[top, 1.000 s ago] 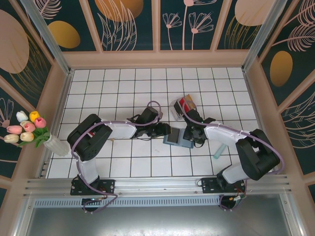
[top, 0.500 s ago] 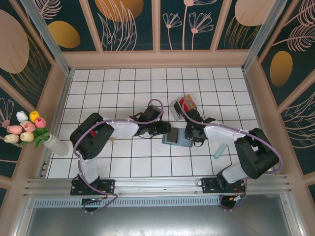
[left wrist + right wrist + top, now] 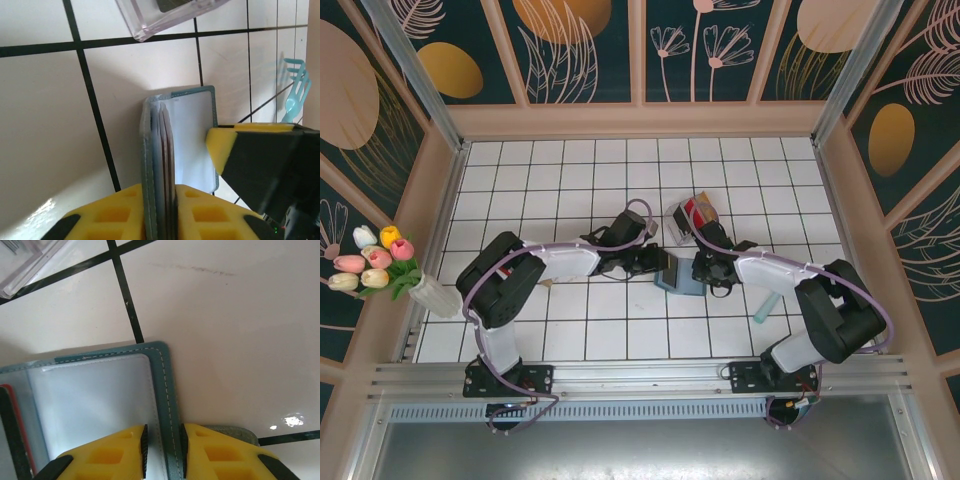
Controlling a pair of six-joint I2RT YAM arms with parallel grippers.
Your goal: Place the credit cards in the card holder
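1. Looked like a robot lab's staged test cell, not a lived-in room.
2. Had two arms, left arm [image 3: 505, 285] and right arm [image 3: 835, 315], bolted to an aluminium rail [image 3: 640, 376] at the near edge of a white-tiled desk [image 3: 570, 340] gridded in black lines.
3. Was boxed in on three sides by wood-framed walls of printed botanical panels [image 3: 580, 50], with bare aluminium posts [image 3: 415, 72] in the far corners.
4. Carried one homely prop, a vase of tulips [image 3: 432, 296], at the left wall.
5. Ran purple cables [image 3: 467, 300] along both arms to their bases.
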